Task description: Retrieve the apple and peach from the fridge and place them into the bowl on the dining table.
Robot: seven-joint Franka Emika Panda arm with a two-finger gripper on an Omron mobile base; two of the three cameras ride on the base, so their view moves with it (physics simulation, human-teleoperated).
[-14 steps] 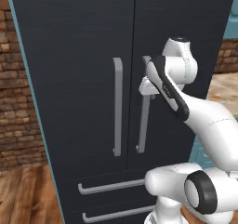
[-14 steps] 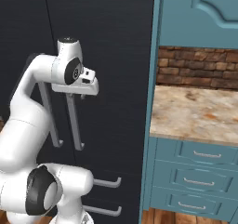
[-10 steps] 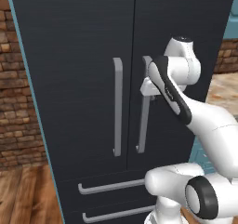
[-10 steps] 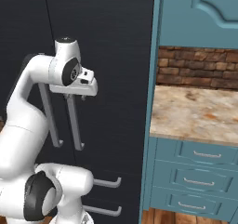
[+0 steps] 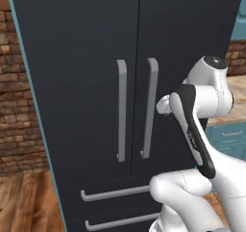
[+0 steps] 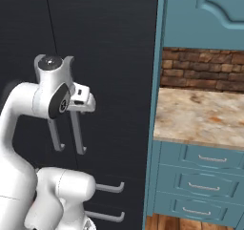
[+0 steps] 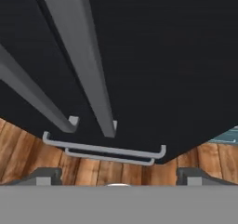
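Before the fridge [image 5: 86, 82], whose two doors are shut, the arm reaches up toward the right door. Two grey bar handles [image 5: 122, 110] stand upright side by side at the door seam, and two drawer pulls [image 5: 113, 193] run across the lower drawers. No brand mark, label or writing can be read on the dark doors or anywhere else.

From the left base view the end effector [image 5: 163, 105] sits just beside the right handle [image 5: 150, 108], apart from it as far as can be told. In the hand view its fingertips [image 7: 44, 175] stand far apart at the bottom edge, spread wide with nothing between them, and the right handle [image 7: 83, 56] runs down the middle of the view above them.

To the fridge's right, in the right base view, is a teal cabinet with drawers [image 6: 202, 186], a mottled beige table top [image 6: 200, 117] and a brick wall [image 6: 202, 71] behind it. Wood floor [image 7: 116, 172] lies below the fridge.
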